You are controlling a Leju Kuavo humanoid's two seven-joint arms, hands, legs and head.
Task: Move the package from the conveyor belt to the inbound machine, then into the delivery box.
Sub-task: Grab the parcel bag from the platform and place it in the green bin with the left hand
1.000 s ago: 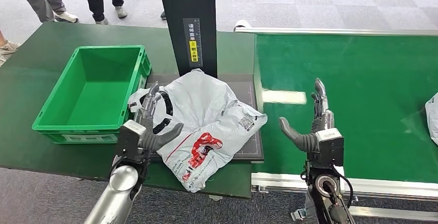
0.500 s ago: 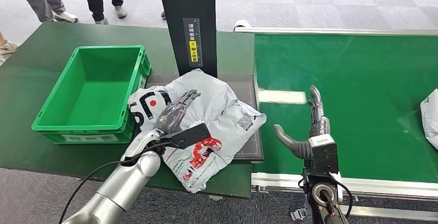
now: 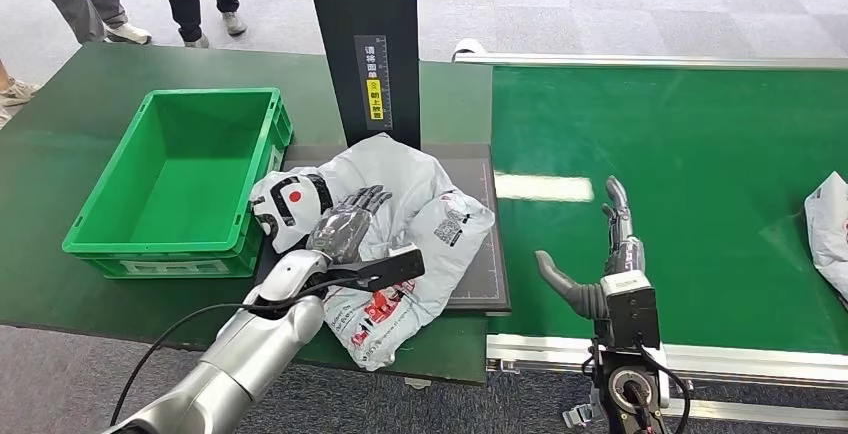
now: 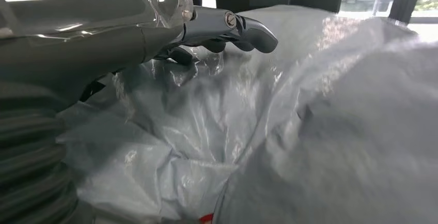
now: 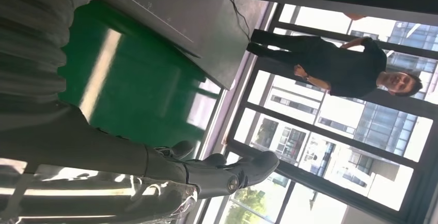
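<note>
On the dark scanner pad of the inbound machine [image 3: 365, 44] lies the white poly-bag package [image 3: 400, 219], long axis diagonal, near end overhanging the bench [image 3: 60, 184] edge. Left robot hand [image 3: 345, 226] rests palm-down on its top, fingers spread, touching the film, not clearly gripping. Green delivery box [image 3: 180, 179] sits just beside, to the left. Right robot hand [image 3: 600, 259] is open, upright over the conveyor belt [image 3: 700, 144], well apart. Left is nearer.

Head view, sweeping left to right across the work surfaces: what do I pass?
Green crate → left hand resting on the white package → right hand over the green belt → second white package at the right edge.
</note>
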